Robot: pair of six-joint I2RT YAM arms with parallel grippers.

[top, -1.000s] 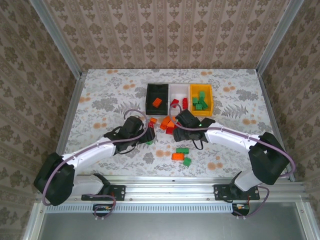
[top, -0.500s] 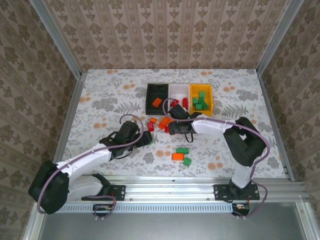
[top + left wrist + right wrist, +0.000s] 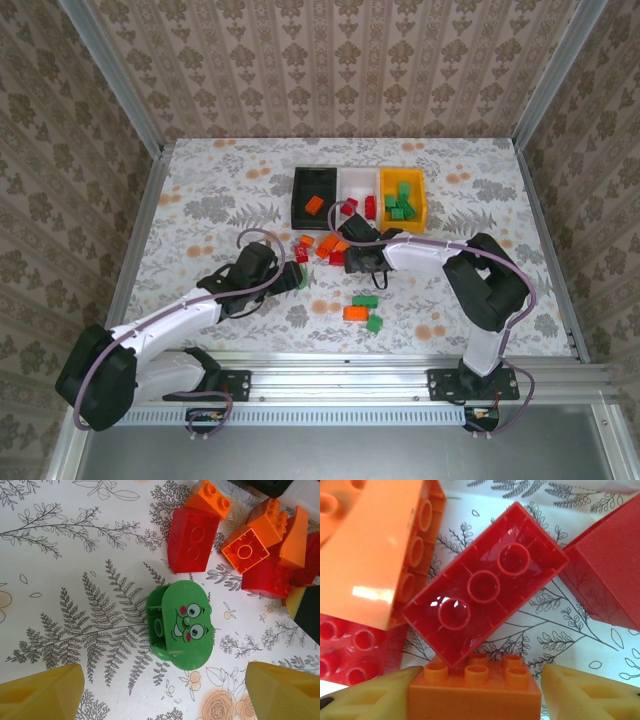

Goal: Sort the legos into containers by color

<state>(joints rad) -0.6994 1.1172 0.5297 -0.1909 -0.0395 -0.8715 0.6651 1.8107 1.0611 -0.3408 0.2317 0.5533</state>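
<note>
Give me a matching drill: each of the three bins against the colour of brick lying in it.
Bins:
1. black bin
2. white bin
3. yellow bin

Contents:
A. green bricks
B. orange brick
C. red bricks

Pairs: 1-B, 2-C, 3-A

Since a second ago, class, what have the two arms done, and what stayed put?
The right gripper came down onto the pile and is closing around an orange brick. The left gripper drew back slightly, open above the green face brick. Bins and loose bricks stayed put.
</note>
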